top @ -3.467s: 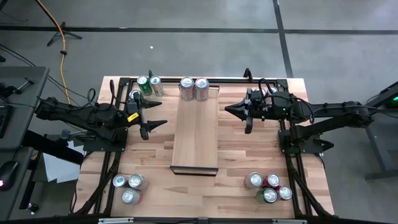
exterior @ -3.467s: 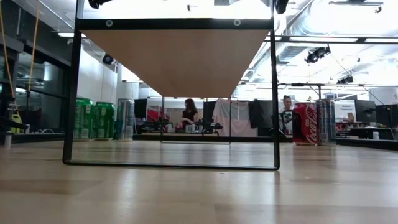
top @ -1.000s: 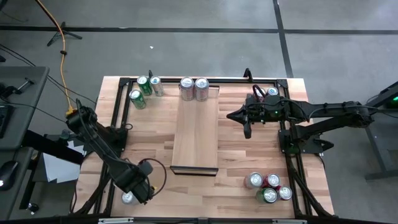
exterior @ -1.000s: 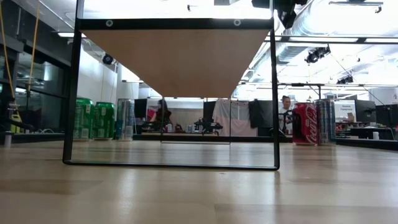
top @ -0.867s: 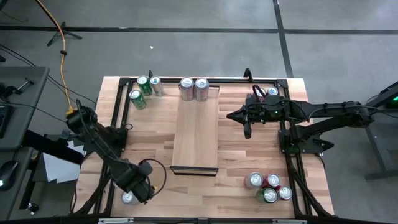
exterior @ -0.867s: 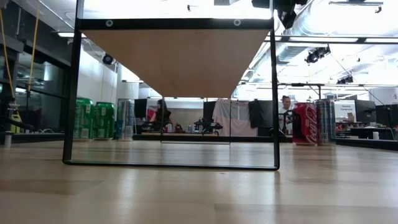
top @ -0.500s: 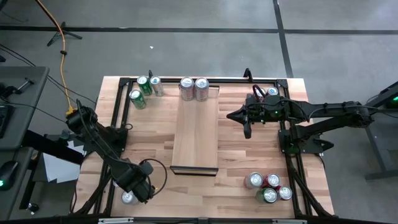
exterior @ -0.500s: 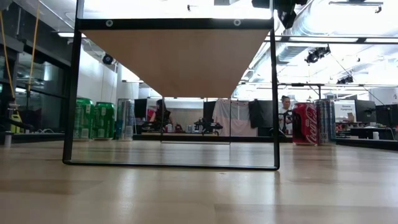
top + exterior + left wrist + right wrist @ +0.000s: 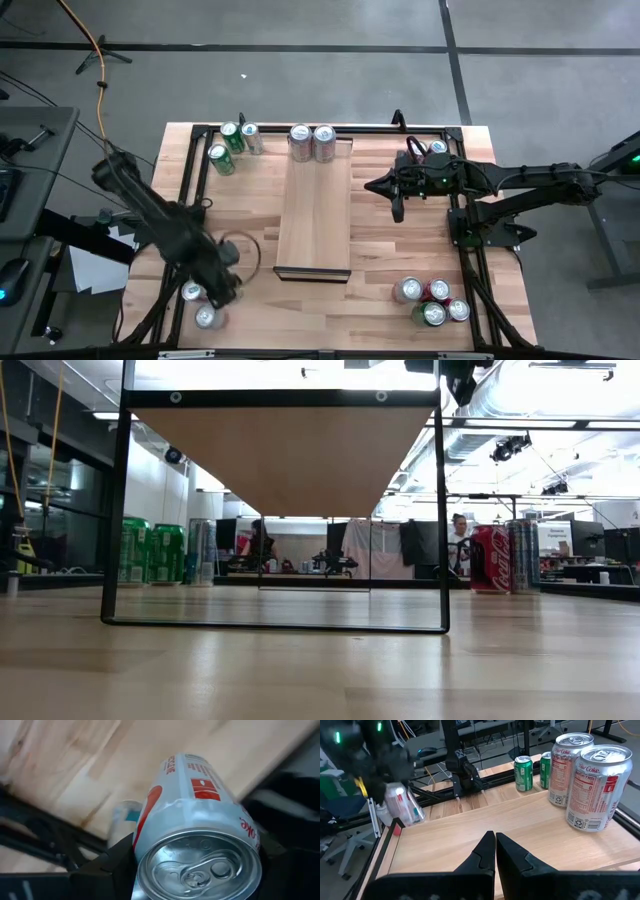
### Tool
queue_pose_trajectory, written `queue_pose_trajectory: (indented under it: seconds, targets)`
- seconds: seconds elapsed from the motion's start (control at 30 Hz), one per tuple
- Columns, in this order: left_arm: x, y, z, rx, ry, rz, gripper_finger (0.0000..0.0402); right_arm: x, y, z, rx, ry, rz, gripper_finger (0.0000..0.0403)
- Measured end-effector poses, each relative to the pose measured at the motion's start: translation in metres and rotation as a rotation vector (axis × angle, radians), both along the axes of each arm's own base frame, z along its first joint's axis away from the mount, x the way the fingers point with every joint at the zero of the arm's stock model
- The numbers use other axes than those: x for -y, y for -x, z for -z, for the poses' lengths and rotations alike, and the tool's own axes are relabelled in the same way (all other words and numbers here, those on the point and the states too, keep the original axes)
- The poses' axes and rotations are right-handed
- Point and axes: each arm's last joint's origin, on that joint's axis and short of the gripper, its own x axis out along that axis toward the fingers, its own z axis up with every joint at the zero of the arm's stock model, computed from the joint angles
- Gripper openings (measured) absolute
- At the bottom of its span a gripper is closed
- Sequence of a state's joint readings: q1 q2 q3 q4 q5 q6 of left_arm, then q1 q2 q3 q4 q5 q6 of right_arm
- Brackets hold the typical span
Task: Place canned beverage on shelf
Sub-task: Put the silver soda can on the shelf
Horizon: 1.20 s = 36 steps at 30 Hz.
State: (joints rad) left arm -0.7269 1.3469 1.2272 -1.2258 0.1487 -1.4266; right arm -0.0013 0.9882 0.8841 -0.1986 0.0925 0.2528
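Observation:
My left gripper (image 9: 218,278) hangs over the table's near left corner, shut on a silver Diet Coke can (image 9: 195,830). The high view hides that can under the gripper; the right wrist view shows it blurred as the silver can (image 9: 402,802). Two more silver cans (image 9: 193,292) (image 9: 207,318) stand on the table just below. The shelf (image 9: 313,205) lies along the table's middle, with two silver cans (image 9: 311,142) standing at its far end. My right gripper (image 9: 398,208) waits shut, above the table right of the shelf. My left gripper pinches the can between its two fingers (image 9: 116,866), one on each opposite side of the wall near the top rim (image 9: 142,845). The fingers come from above, pointing steeply down along the can. The can is lifted clear of the table, its top toward the wrist.
Two green cans (image 9: 232,145) and a silver one stand at the far left corner. Several cans (image 9: 432,302), silver, red and green, stand at the near right. A black frame (image 9: 185,180) runs along both sides of the table. The low view shows the shelf's underside (image 9: 283,455) raised on its dark frame.
My left gripper has risen from the near left group of cans and drawn toward the table's far edge, lifting the silver can clear. One can that it covered now shows beside the other on the table.

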Motion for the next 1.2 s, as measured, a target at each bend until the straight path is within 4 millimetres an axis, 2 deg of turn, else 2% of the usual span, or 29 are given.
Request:
queue_pose_trajectory:
  seconds: [0.2,0.37,0.5,0.63,0.73,0.9,1.07,1.2]
  targets:
    - [-0.048,0.016,-0.077,0.298,0.123,-0.102,0.0206,0.0,0.0,0.0,0.0,0.0,0.0,0.0]
    - [-0.092,0.021,-0.133,0.499,0.041,-0.178,0.0206,0.0,0.0,0.0,0.0,-0.002,-0.005,0.0]
    - [-0.121,0.011,-0.165,0.518,-0.107,-0.162,0.0205,-0.001,0.0,-0.001,0.01,-0.014,-0.004,0.0]
    - [-0.14,-0.022,-0.185,0.586,-0.228,-0.08,0.0205,-0.001,-0.001,-0.003,0.032,-0.013,-0.005,0.0]
    - [-0.151,-0.053,-0.184,0.569,-0.3,0.005,0.0205,-0.001,-0.001,-0.005,0.058,-0.012,-0.004,0.0]
    - [-0.16,-0.106,-0.155,0.455,-0.358,0.146,0.0205,-0.001,-0.002,-0.01,0.11,-0.068,0.009,0.0]
    - [-0.162,-0.143,-0.125,0.355,-0.405,0.287,0.0205,-0.008,-0.004,-0.017,0.187,-0.143,-0.037,0.0]
    - [-0.163,-0.161,-0.107,0.298,-0.436,0.386,0.0205,-0.018,-0.006,-0.02,0.227,-0.215,-0.074,0.0]
